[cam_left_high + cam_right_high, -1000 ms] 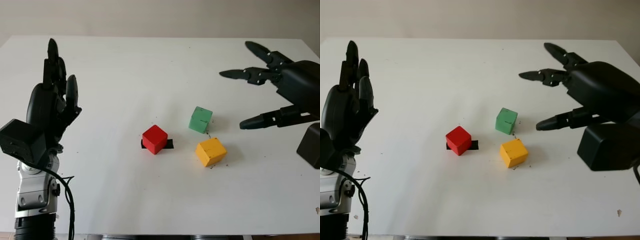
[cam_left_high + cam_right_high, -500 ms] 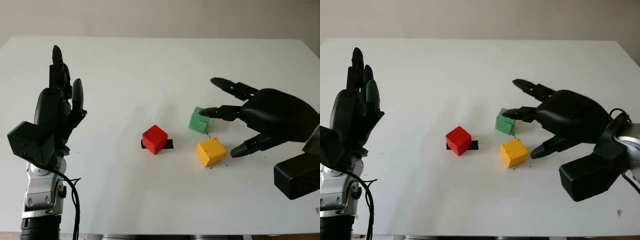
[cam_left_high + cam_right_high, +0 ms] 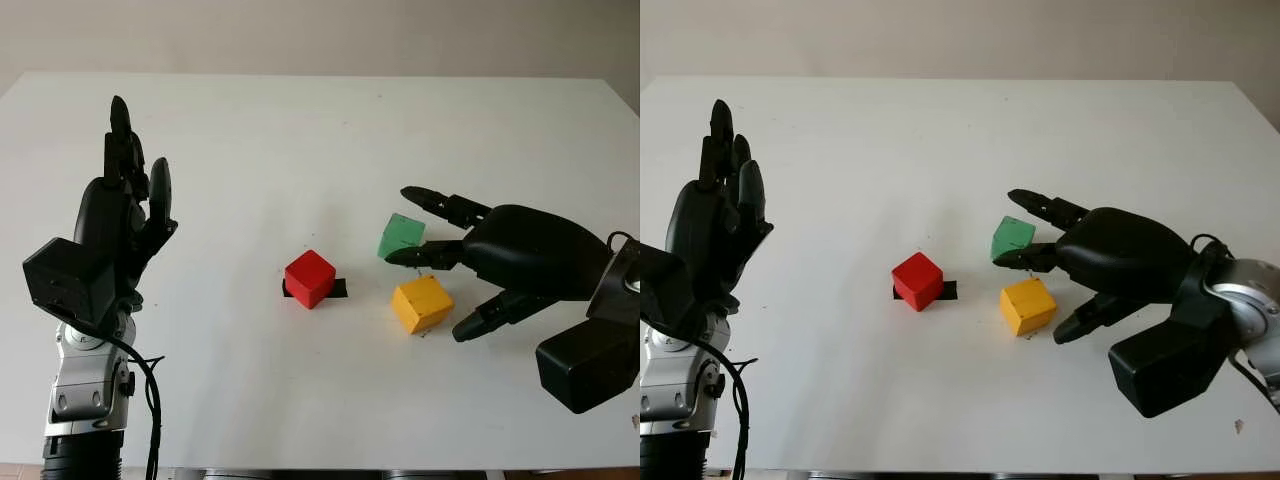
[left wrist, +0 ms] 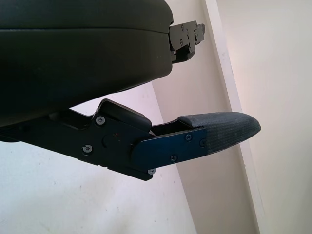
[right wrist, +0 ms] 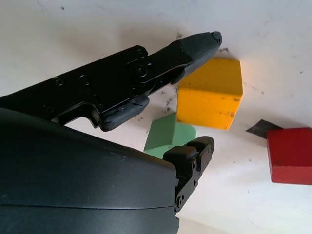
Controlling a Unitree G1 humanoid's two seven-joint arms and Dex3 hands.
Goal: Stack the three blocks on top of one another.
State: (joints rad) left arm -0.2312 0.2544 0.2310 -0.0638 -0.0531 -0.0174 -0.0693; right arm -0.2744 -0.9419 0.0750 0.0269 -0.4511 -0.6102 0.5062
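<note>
While the yellow block (image 3: 421,303) sits on the white table (image 3: 300,130) beneath the right hand (image 3: 500,255), one finger lies just beside its right edge. Left of it, the red block (image 3: 309,278) rests on a strip of black tape (image 3: 335,288), well apart from that hand. Farther back, the green block (image 3: 401,236) is tilted, partly hidden by one fingertip of the right hand. At the table's left side, the left hand (image 3: 118,235) is raised, released and holding nothing.

Bare white table (image 3: 300,140) left of red block (image 3: 309,278), yellow block (image 3: 421,303) just beside green block (image 3: 401,236), crowding right hand (image 3: 500,255)
</note>
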